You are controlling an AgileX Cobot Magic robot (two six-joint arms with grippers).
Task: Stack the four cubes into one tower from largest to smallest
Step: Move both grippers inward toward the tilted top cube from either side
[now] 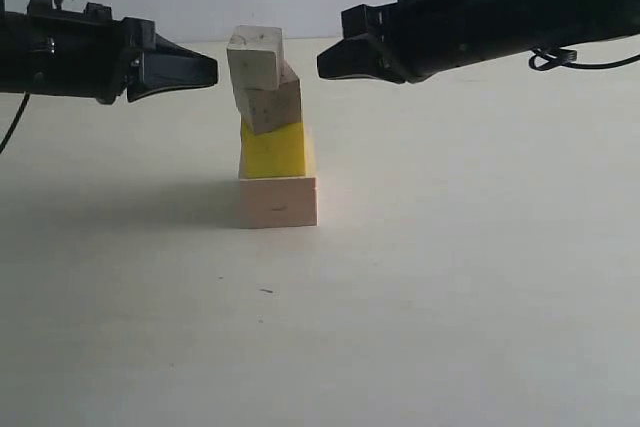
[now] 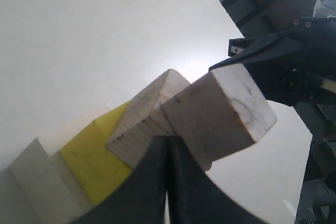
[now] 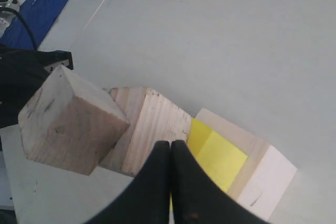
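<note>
Crookedly, the tower [image 1: 272, 137] is standing on the table [image 1: 450, 277]: pale base [image 1: 278, 203], yellow cube [image 1: 278, 155], tilted brownish cube [image 1: 270, 105], palest cube [image 1: 255, 55] topmost. Left hand [image 1: 208, 71] and right hand [image 1: 326, 63] are hanging alongside, closed, empty.

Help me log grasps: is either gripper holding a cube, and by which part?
Nothing is held: the left gripper and right gripper are shut and empty, flanking the tower.

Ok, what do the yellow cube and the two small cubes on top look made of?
Top cube and second cube: bare unfinished wood, with visible grain lines and dark scuffs. Yellow cube: even matte yellow, no grain showing; could be painted wood, foam or plastic, I can't tell.
</note>
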